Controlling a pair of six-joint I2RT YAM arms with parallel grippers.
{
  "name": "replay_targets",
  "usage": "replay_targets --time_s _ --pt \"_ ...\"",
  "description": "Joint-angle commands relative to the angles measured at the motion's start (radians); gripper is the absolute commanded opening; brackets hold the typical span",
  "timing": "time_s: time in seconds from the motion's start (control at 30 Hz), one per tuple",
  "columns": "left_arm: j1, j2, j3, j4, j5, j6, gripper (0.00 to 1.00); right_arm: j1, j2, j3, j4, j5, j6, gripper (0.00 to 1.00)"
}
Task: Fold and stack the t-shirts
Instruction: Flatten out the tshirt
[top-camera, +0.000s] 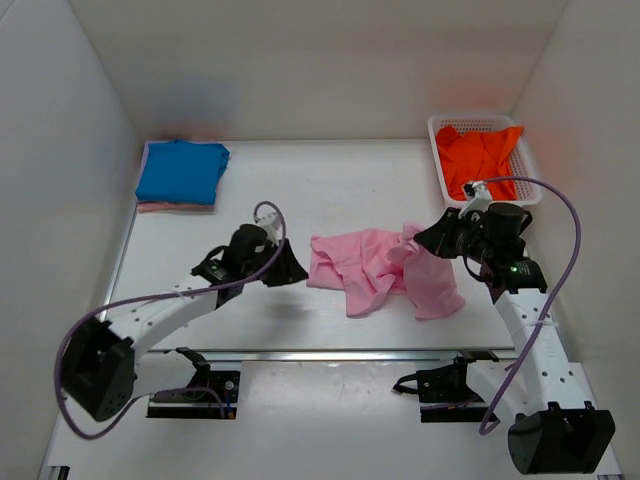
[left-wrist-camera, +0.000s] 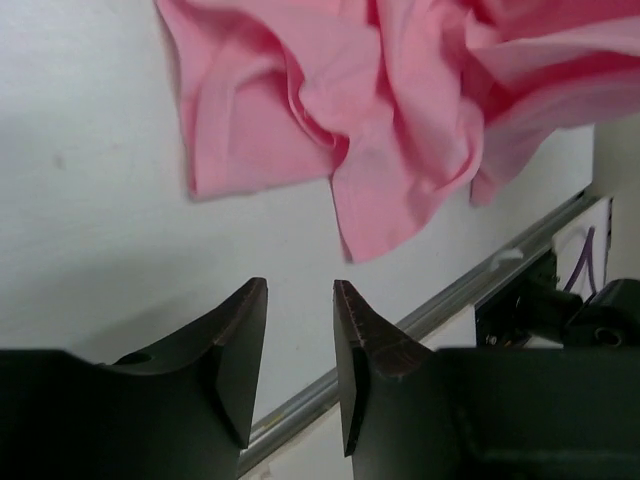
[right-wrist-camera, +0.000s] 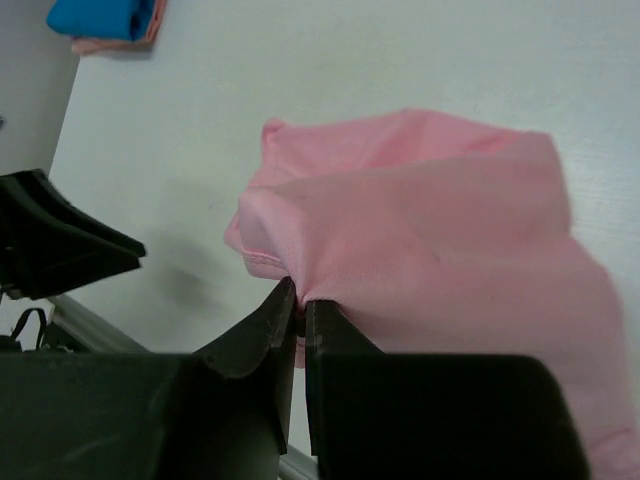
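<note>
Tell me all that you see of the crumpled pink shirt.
The pink shirt is soft, light pink cloth, unfolded and wrinkled, lying in the middle of the table. The right tool is shut on its right edge, where the cloth bunches upward. The left tool is open near its left edge, not touching it.

text: none legible | labels: none | numbers: none
</note>
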Motion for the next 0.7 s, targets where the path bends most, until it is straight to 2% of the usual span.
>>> replay_targets --time_s 0.0,0.1,0.17,0.2,0.43,0.57,0.67 --pt "-0.111 0.103 0.002 0.18 0.037 -0.084 0.45 0.034 -0.015 -0.016 0.08 0.022 0.026 0.0" --pt "-0.165 0.192 0.035 0.19 0.007 -0.115 0.48 0.026 -0.029 -0.051 0.108 0.007 0.042 0.0" --pt "-0.207 0.284 0.066 0.191 -0.013 -0.124 0.57 0.016 -0.032 -0.064 0.108 0.002 0.048 0.0" --pt "-0.229 0.327 0.075 0.191 -0.006 -0.131 0.59 0.011 -0.036 -0.067 0.11 -0.009 0.045 0.0" --pt "-0.35 0.555 0.094 0.39 0.01 -0.256 0.6 -0.007 -0.033 -0.073 0.102 -0.043 0.039 0.0" --pt "-0.395 0.645 0.166 0.329 -0.062 -0.265 0.62 -0.007 -0.042 -0.062 0.1 -0.047 0.036 0.0" --pt "-0.384 0.672 0.174 0.346 -0.093 -0.297 0.62 -0.007 -0.047 -0.071 0.096 -0.058 0.045 0.0"
